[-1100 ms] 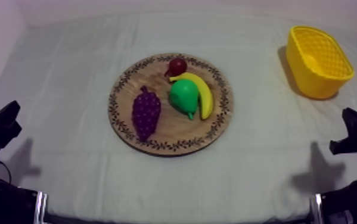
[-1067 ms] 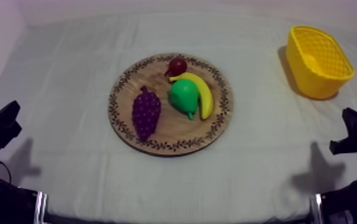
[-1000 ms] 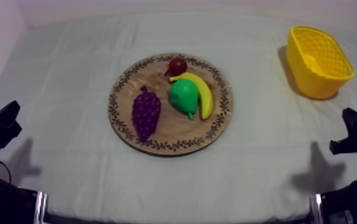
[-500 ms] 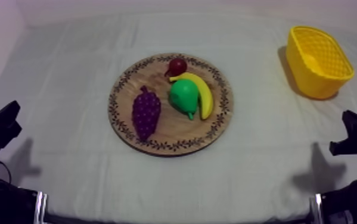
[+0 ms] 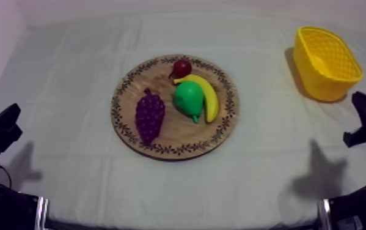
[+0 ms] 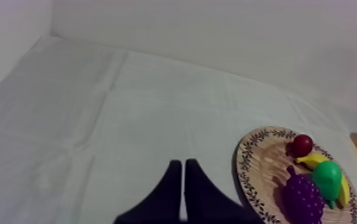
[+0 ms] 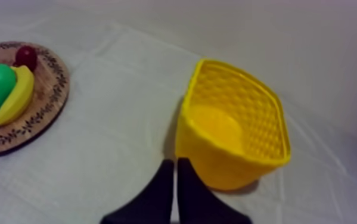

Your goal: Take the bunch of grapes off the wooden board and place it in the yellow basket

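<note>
the bunch of grapes (image 5: 150, 116) lies on the left part of the wooden board (image 5: 161, 145), with its narrow stem end pointing to the far side, apart from the other fruit. the board sits in the middle of the bench (image 5: 69, 73). on its right part the pear (image 5: 189, 99) lies against the banana (image 5: 208, 96). the small red fruit (image 5: 182, 67) is just behind them and seems to touch the banana's end, though this is hard to judge. the yellow basket (image 5: 327, 61) stands upright at the far right of the bench, well apart from the board. the left tool (image 6: 183, 167) hovers low at the left side, near the front edge, its two fingers pressed together as a narrow wedge. the right tool (image 7: 175, 164) is at the right side, just in front of the basket, its fingers together too, gripping nothing.
</note>
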You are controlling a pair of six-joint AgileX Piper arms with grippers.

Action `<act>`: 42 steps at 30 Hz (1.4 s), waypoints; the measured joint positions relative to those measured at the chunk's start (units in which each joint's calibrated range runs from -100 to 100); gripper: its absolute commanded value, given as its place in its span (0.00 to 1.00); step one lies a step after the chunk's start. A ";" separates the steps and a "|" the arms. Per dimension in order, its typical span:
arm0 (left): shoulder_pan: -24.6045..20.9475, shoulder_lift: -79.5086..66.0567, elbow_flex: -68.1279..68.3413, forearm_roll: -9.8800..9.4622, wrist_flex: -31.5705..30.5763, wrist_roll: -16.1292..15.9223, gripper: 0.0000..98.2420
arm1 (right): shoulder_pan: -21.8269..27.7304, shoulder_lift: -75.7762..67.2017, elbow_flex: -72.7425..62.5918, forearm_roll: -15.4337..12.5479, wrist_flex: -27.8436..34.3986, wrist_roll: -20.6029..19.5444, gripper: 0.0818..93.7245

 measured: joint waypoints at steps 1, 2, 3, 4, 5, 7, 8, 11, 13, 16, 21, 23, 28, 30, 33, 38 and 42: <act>0.00 0.00 0.00 0.00 0.00 0.00 0.00 | -0.63 1.31 -1.81 0.32 -0.43 -0.25 0.00; 0.00 0.00 0.00 0.00 0.00 0.00 0.00 | -1.35 3.06 -3.80 0.68 -0.52 -0.53 0.00; 0.00 0.00 0.00 0.00 0.00 0.00 0.00 | -2.10 4.91 -5.88 0.97 -0.52 -0.75 0.00; 0.00 0.00 0.00 0.00 0.00 0.00 0.00 | -2.72 6.40 -7.59 1.10 -0.33 -0.96 0.00; 0.00 0.00 0.00 0.00 0.00 0.00 0.00 | -3.56 8.37 -9.88 1.29 0.20 -1.33 0.00; 0.00 0.00 0.00 0.00 0.00 0.00 0.00 | -5.18 12.06 -14.30 2.19 1.83 -2.05 0.00; 0.00 0.00 0.00 0.00 0.00 0.00 0.00 | -6.12 14.18 -16.96 2.51 2.89 -2.46 0.00; 0.00 0.00 0.00 0.00 0.00 0.00 0.00 | -8.97 20.86 -25.39 3.23 6.83 -3.74 0.00; 0.00 0.00 0.00 0.00 0.00 0.00 0.00 | -10.57 24.93 -30.62 3.34 9.39 -4.25 0.00; 0.00 0.00 0.00 0.00 0.00 0.00 0.00 | -12.84 31.34 -38.85 3.14 13.95 -4.90 0.00; 0.00 0.00 0.00 0.00 0.00 0.00 0.00 | -16.67 42.60 -53.28 2.34 21.47 -5.87 0.00; 0.00 0.00 0.00 0.00 0.00 0.00 0.00 | -18.43 46.60 -58.31 2.21 24.99 -6.92 0.00; 0.00 0.00 0.00 0.00 0.00 0.00 0.00 | -22.53 56.83 -71.76 2.45 34.79 -10.32 0.00; 0.00 0.00 0.00 0.00 0.00 0.00 0.00 | -24.17 61.42 -77.98 2.53 39.05 -12.00 0.00; 0.00 0.00 0.00 0.00 0.00 0.00 0.00 | -26.05 68.00 -87.23 2.24 45.06 -14.07 0.00; 0.00 0.00 0.00 0.00 0.00 0.00 0.00 | -28.03 76.82 -100.27 2.11 53.06 -17.23 0.00; 0.00 0.00 0.00 0.00 0.00 0.00 0.00 | -29.29 82.81 -109.32 2.69 58.36 -19.94 0.00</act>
